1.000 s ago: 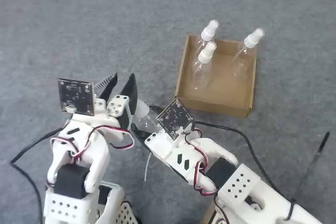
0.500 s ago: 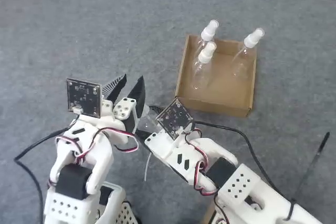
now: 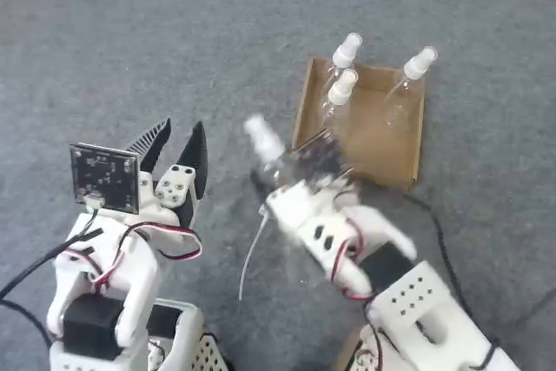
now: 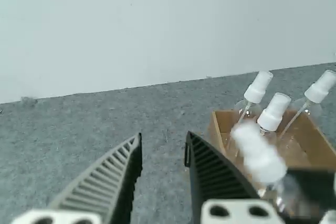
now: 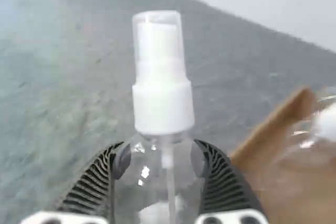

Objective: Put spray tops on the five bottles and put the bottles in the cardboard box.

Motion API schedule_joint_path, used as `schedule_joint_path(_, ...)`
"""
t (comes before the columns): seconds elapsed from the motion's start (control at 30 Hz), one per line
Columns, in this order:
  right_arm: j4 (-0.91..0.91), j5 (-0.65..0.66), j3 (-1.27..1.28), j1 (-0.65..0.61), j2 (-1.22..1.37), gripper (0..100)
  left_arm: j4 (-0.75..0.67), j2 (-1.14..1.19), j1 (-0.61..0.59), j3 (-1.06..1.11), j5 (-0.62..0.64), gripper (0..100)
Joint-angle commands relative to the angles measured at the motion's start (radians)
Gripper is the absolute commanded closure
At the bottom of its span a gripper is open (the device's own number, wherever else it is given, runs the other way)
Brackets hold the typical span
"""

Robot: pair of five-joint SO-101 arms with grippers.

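**Capped bottle held just short of the box**

My right gripper (image 5: pixel 160 167) is closed around the clear body of a bottle (image 3: pixel 276 169), its spray top (image 5: pixel 160 74) fitted, just left of the near-left corner of the box (image 3: pixel 393 182). My left gripper (image 4: pixel 163 146) hangs partly open and empty, well to the left. As I judge it, a low carry would catch the box wall and a careless one would topple the three bottles (image 3: pixel 334 115) standing inside. The round, slick body could also slip or twist in my jaws.
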Motion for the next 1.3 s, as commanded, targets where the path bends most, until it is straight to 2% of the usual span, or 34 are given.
schedule_joint_path(0.0, 0.033, -0.003, -0.172, 0.147, -0.036, 99.2, 0.0, -0.006, -0.002, 0.016, -0.006, 87)
schedule_joint_path(0.1, 0.031, -0.003, -0.229, 0.193, -0.033, 99.2, 0.0, -0.006, 0.012, 0.064, -0.006, 87)
schedule_joint_path(0.3, 0.035, -0.003, -0.393, 0.199, 0.133, 99.2, 0.002, -0.006, 0.196, 0.116, -0.014, 86)
schedule_joint_path(0.47, 0.038, -0.009, -0.548, 0.193, 0.332, 99.2, -0.005, -0.006, 0.295, 0.171, -0.014, 76)
schedule_joint_path(0.57, 0.114, -0.011, -0.632, 0.163, 0.389, 99.2, -0.095, -0.006, 0.299, 0.262, -0.014, 72)
schedule_joint_path(0.73, 0.305, -0.011, -0.727, 0.076, 0.372, 99.2, -0.259, -0.006, 0.298, 0.381, -0.014, 72)
schedule_joint_path(0.97, 0.478, -0.011, -0.733, 0.025, 0.245, 99.2, -0.262, -0.006, 0.298, 0.389, -0.014, 72)
schedule_joint_path(1.27, 0.492, -0.005, -0.7, 0.031, 0.214, 99.2, -0.258, -0.006, 0.301, 0.39, -0.014, 72)
